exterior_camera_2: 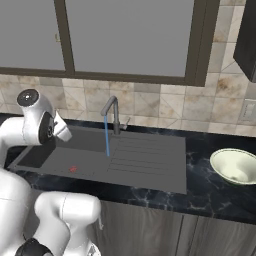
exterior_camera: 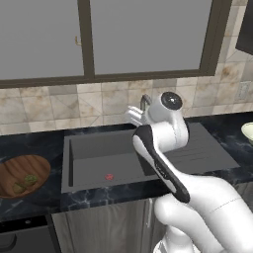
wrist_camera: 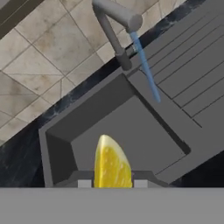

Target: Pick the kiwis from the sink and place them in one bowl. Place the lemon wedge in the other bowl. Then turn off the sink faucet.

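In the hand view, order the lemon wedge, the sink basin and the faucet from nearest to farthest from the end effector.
1. Lemon wedge: held in the end effector, at the bottom of the view.
2. Sink: its basin lies directly beyond the wedge, mid-frame.
3. Sink faucet: farthest, at the top by the tiled wall, water running onto the drainboard.

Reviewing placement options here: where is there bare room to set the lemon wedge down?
The pale bowl is bare. Black counter between it and the sink is free. The wooden bowl already holds both kiwis. The gripper grips the lemon wedge.
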